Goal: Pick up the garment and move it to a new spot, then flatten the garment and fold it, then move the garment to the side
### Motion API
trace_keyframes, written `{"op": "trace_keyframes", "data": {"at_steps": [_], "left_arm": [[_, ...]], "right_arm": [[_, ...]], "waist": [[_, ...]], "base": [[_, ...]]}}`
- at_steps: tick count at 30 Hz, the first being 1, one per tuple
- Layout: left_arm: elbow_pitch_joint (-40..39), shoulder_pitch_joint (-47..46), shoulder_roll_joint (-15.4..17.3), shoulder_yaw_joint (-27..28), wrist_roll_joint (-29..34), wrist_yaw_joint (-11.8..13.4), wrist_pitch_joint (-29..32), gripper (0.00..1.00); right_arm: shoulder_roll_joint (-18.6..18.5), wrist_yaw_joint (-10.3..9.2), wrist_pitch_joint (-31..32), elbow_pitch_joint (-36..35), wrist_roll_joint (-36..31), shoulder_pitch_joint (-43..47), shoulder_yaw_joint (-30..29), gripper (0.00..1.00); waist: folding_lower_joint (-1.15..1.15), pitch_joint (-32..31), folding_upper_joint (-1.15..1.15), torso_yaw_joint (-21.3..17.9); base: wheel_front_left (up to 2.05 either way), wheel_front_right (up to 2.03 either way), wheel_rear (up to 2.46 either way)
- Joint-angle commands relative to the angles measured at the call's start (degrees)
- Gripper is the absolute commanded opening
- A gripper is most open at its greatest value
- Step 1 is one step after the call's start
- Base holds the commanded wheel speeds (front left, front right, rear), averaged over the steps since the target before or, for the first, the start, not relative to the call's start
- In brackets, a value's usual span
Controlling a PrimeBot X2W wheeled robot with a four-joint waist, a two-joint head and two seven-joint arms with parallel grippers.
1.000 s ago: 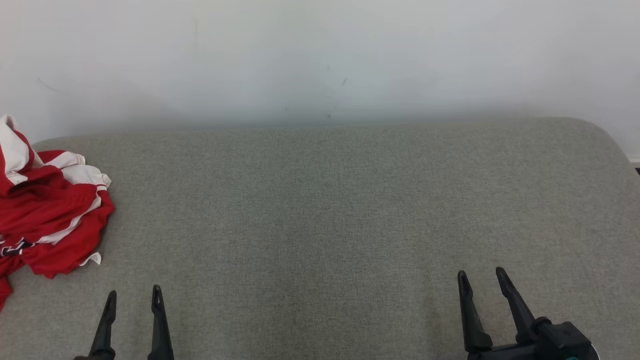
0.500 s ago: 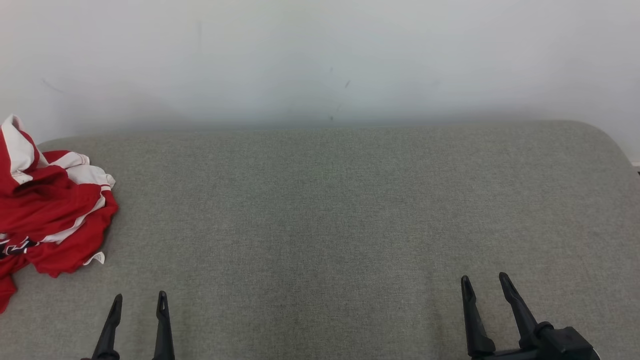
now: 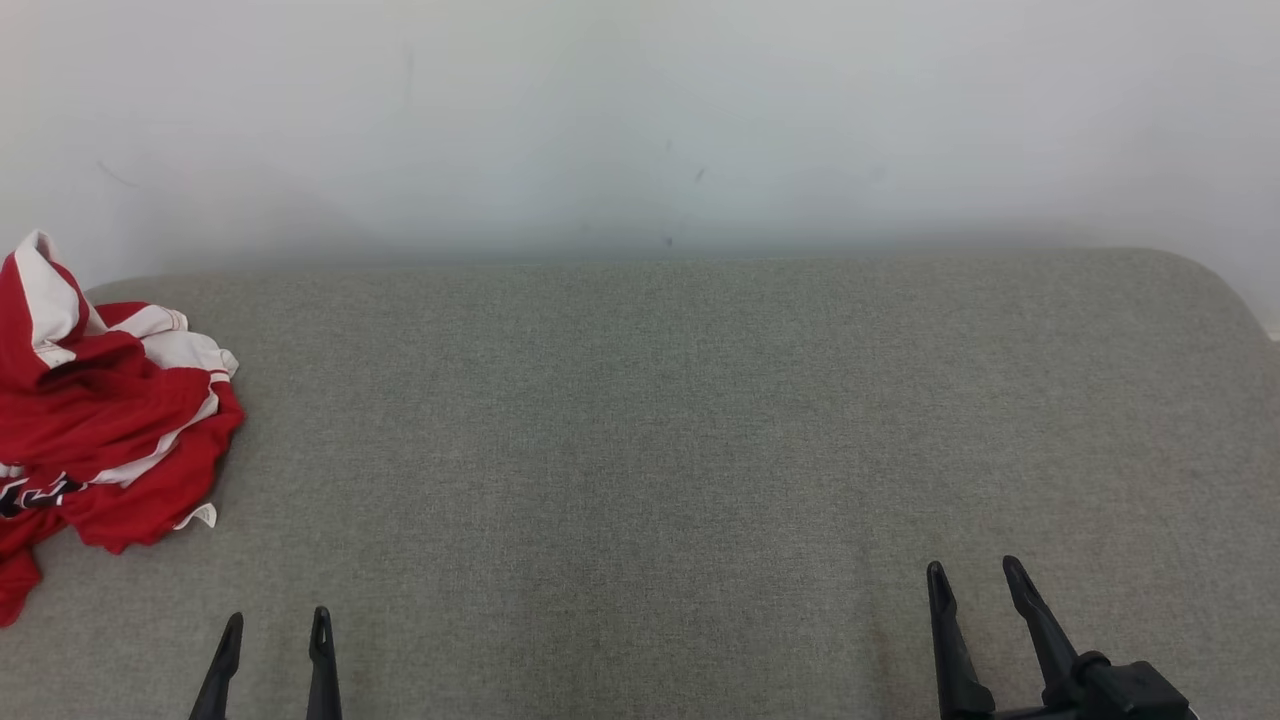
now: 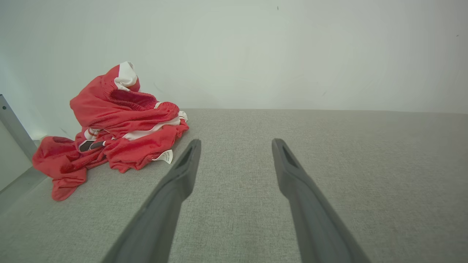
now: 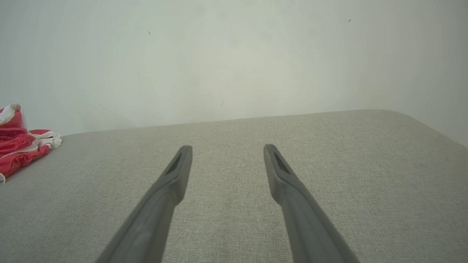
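Red garment [image 3: 110, 420] w/ white stripes + panels, white tag [image 3: 203, 516], dark print. Plain grey-green woven bench [image 3: 650, 450]. Off-white wall [image 3: 640, 120], few dark specks. Both black, greyer in wrist views: left claw [image 3: 277, 616], right claw [image 3: 973, 566].

A crumpled red and white fabric garment [image 3: 105, 430] lies in a loose heap at the far left of a broad grey woven upholstered surface [image 3: 640, 450], partly cut off by the picture's edge. A small white label [image 3: 200, 516] sticks out at the near side of the garment. Behind the surface stands a plain white wall [image 3: 640, 120] with a few faint dark marks. The left gripper [image 3: 276, 622], with its two long dark fingers parted and empty, rises at the lower left, near the garment but apart from it. The right gripper [image 3: 974, 570], fingers likewise spread and empty, rises at the lower right, well apart from the garment.
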Motion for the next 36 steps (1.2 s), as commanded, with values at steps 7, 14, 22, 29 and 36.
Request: {"op": "trace_keyframes", "data": {"at_steps": [7, 14, 22, 29, 36], "left_arm": [[1.4, 0.0, 0.2, 0.5, 0.2, -0.2, -0.2, 1.00], [2.5, 0.2, 0.2, 0.6, 0.7, -0.3, -0.2, 1.00], [2.5, 0.1, 0.2, 0.6, 1.6, -0.3, -0.2, 1.00], [3.2, -0.2, 0.2, 1.0, 2.0, -0.4, -0.2, 1.00], [4.2, -0.8, 0.2, 0.9, 2.3, -0.3, -0.2, 1.00]], "right_arm": [[-0.1, 0.21, -0.1, 0.4, -0.1, 0.6, -0.1, 1.00], [-0.1, 0.21, -0.1, 0.7, -0.7, 0.6, -0.1, 1.00], [-0.1, 0.21, -0.1, 1.0, -1.1, 0.6, 0.3, 1.00], [-0.1, 0.21, -0.1, 1.0, -1.6, 0.3, 0.2, 1.00], [-0.1, 0.20, -0.1, 1.4, -2.1, -0.1, 0.4, 1.00]], "waist": [[0.00, -0.1, 0.00, 0.1], [0.00, -0.4, 0.00, 0.0], [0.00, -0.7, 0.00, 0.0], [0.00, -1.0, 0.00, 0.0], [0.00, -1.2, 0.00, -0.1]], "base": [[0.00, 0.00, 0.00], [0.00, 0.00, 0.00], [0.00, 0.00, 0.00], [0.00, 0.00, 0.00], [0.00, 0.00, 0.00]]}}
